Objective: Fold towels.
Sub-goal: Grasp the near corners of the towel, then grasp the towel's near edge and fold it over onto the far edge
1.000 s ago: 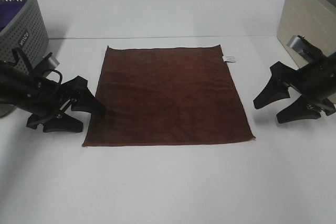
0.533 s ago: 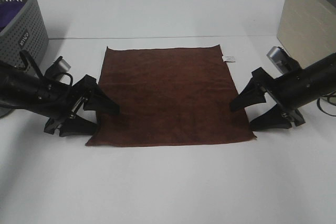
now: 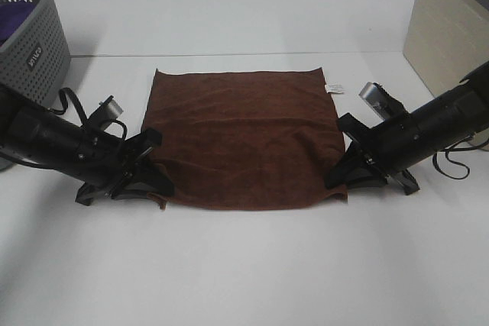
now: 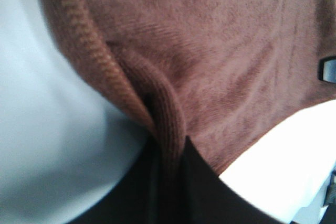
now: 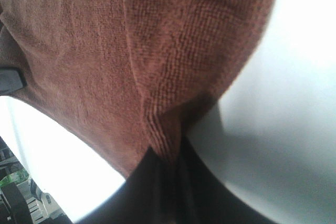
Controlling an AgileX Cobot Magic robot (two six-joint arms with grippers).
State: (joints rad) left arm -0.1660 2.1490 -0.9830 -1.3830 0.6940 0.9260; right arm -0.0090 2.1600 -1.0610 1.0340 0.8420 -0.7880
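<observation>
The dark reddish-brown towel [image 3: 243, 139] lies spread on the white table, with a small white label [image 3: 334, 88] at its far right corner. My left gripper [image 3: 155, 186] is shut on the towel's near left corner and pinches a fold of the fabric [image 4: 168, 124]. My right gripper [image 3: 341, 183] is shut on the near right corner, with the cloth bunched between its fingers [image 5: 163, 129]. Both near corners are drawn inward and slightly raised. The far edge still lies flat.
A grey perforated basket [image 3: 30, 32] holding a purple cloth [image 3: 17, 22] stands at the far left. A beige box [image 3: 447, 32] stands at the far right. A seam [image 3: 229, 55] crosses the white table behind the towel.
Both grippers have moved inward from beside the towel onto its near corners and closed on them. The towel's near edge has pulled in and shortened.
</observation>
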